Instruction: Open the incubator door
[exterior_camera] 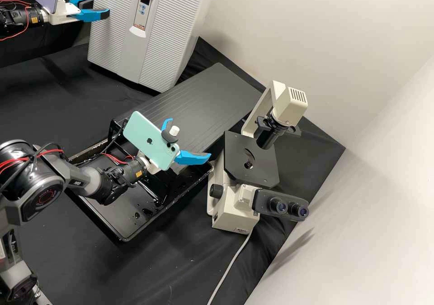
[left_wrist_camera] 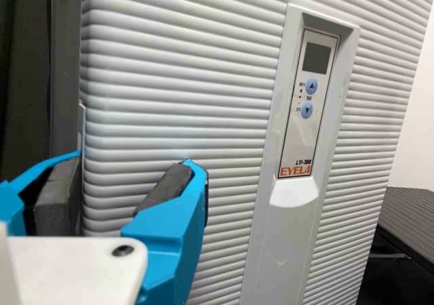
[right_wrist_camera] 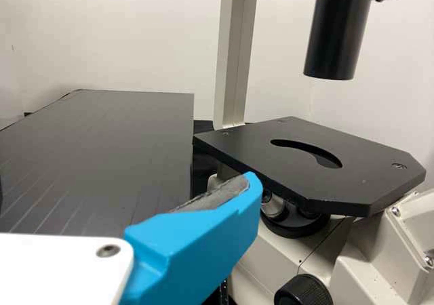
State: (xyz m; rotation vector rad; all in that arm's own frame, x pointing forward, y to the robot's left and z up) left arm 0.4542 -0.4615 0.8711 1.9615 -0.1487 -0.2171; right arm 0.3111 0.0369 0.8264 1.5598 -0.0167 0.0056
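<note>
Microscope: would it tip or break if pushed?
The microscope would probably feel stiff and heavy, given its thick, blocky base. A push up high might tip it, since the lamp head sits above the stage. The eyepieces look glassy and jut out, so a bump there could do harm.

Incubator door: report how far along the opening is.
Done, it seems: the left gripper is up at the side edge of the ribbed incubator door, fingers apart, one in front of the door's face. In hand: probably lining up on that edge; I cannot tell whether it touches. Left: getting hold and swinging the door open, since it looks shut.
</note>
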